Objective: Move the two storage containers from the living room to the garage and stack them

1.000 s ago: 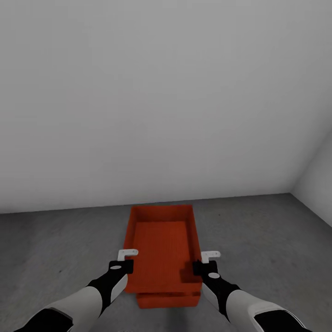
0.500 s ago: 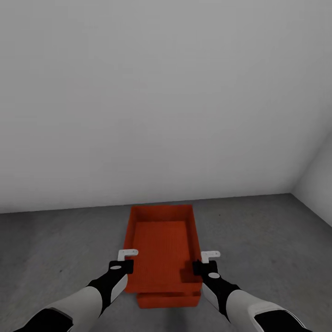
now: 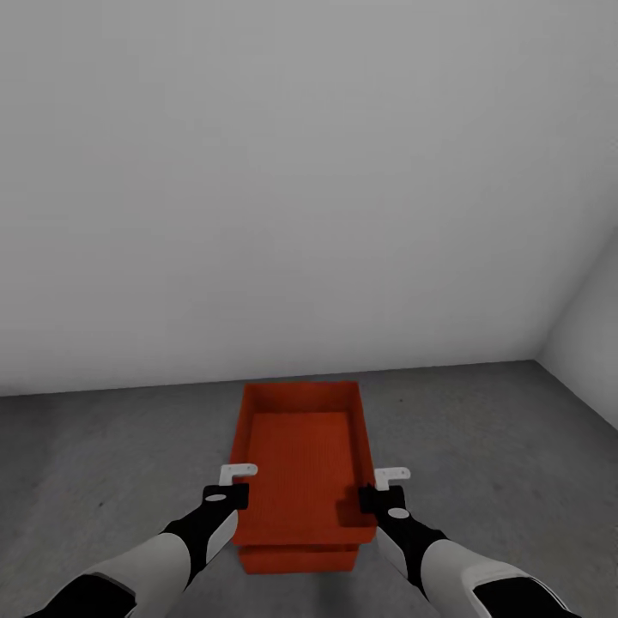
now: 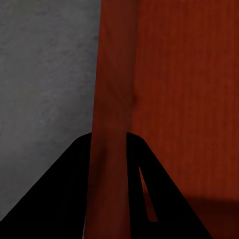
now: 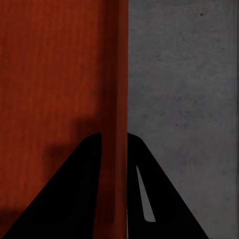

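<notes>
- The left end effector (image 3: 225,496) is clamped on the left long wall of the upper bin (image 3: 302,463), near that bin's near end. The left wrist view shows the wall (image 4: 112,124) running between the two dark fingers (image 4: 74,199).
- The right end effector (image 3: 375,498) grips the opposite long wall in the same way. In the right wrist view the wall (image 5: 115,124) passes between the fingers (image 5: 164,199), with grey concrete beside it.
- The upper bin is held level, open side up and empty, directly over the lower bin (image 3: 296,558). Of the lower bin only a strip of its near end peeks out under the upper bin's near edge.
- The lower bin appears to sit on the floor (image 3: 498,446), which is dark grey concrete, so this is judged to be the garage. That bin seems delivered.
- Whether the upper bin already rests on the lower bin or hangs just above it cannot be told.
- The pale wall (image 3: 309,189) stands beyond the upper bin's far end, with a corner off to its right.
- Judgement: carrying is done and both bins are here. What is left is to settle the upper bin, let go with both arms and pull clear.
</notes>
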Motion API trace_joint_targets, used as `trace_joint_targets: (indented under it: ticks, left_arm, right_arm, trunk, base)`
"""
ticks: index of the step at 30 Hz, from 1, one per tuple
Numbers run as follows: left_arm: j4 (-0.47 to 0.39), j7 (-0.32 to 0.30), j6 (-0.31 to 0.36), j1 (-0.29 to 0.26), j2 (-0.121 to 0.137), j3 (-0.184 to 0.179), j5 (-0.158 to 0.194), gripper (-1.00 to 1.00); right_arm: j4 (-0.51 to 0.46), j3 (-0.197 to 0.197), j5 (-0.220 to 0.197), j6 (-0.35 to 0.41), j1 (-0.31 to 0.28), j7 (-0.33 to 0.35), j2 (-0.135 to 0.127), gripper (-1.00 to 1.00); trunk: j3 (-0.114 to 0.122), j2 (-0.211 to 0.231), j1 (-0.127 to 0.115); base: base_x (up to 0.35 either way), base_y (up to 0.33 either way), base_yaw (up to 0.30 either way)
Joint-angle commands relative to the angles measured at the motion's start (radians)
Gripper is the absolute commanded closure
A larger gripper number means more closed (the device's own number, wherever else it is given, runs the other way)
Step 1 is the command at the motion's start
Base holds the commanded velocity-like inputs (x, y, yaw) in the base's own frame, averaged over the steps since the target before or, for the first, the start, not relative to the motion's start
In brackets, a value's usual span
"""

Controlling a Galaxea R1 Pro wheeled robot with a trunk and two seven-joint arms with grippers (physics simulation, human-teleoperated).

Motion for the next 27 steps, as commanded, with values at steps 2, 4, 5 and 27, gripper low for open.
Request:
trace_joint_targets:
  ticks: [2,4,5,27]
  left_arm:
    - [-0.006,0.011,-0.031,-0.001,0.0,0.015,-0.011,1.0]
    - [-0.006,0.012,-0.031,-0.001,0.0,0.015,-0.01,1.0]
    - [-0.005,0.012,-0.031,-0.001,0.0,0.015,-0.01,1.0]
    - [-0.009,0.014,-0.039,-0.001,-0.003,0.015,-0.009,1.0]
  right_arm:
    - [0.009,0.025,-0.009,-0.002,0.0,-0.008,0.0,1.0]
    - [0.009,0.025,-0.009,-0.002,0.0,-0.008,0.0,1.0]
    - [0.009,0.025,-0.009,-0.002,0.0,-0.008,0.0,1.0]
    - [0.009,0.025,-0.009,-0.002,0.0,-0.009,0.001,1.0]
  trunk:
    - [-0.001,0.0,0.0]
    - [-0.001,0.0,0.0]
    - [-0.001,0.0,0.0]
    - [-0.001,0.0,0.0]
  base:
    - [0.0,-0.02,0.0]
    - [0.0,-0.007,0.0]
    - [0.0,-0.003,0.0]
    - [0.0,0.0,0.0]
